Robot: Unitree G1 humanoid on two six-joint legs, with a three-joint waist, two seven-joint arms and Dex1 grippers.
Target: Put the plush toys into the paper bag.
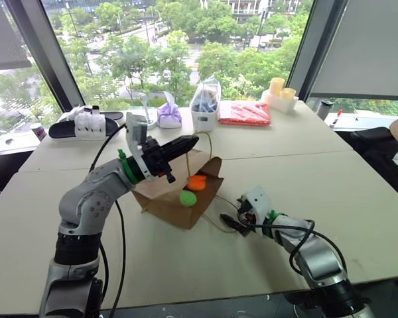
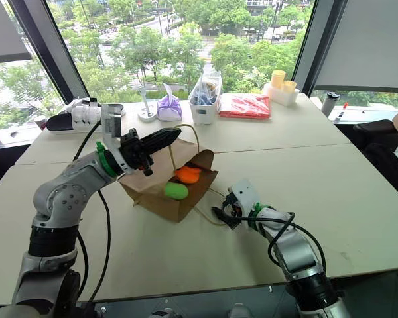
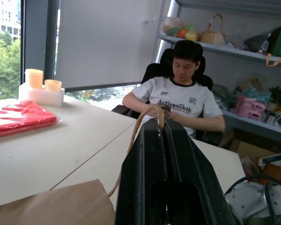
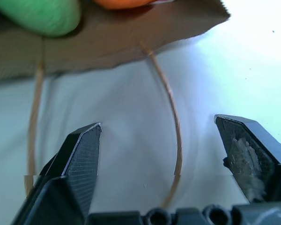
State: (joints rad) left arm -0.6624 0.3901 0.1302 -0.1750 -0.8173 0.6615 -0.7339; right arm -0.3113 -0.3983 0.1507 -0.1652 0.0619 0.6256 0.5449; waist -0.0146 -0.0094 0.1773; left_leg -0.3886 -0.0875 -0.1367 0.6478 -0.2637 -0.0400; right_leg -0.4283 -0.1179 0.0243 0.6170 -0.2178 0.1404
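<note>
While its two black fingers are pressed together on the thin cord handle [image 3: 147, 112] of the paper bag [image 1: 166, 199], the left gripper [image 1: 186, 144] points to the right and a little upward over the bag's raised edge, its forearm reaching in from the left with the elbow bent above the table [image 1: 331, 192]. The pinched cord loops over the fingertips and runs down to the brown paper beneath. The right gripper [image 1: 231, 224] lies low, just above the table beside the bag's mouth, its fingers [image 4: 86, 145] spread wide with nothing between them but the bag's other cord handle [image 4: 171, 112], which lies slack on the tabletop and touches neither finger. That arm stretches in from the lower right, its wrist angled down toward the bag. The bag lies tipped on its side with its mouth open toward the right arm, and both plush toys sit inside: the orange toy [image 1: 196, 181] deeper in, the green toy [image 1: 188, 198] nearer the opening, touching each other.
</note>
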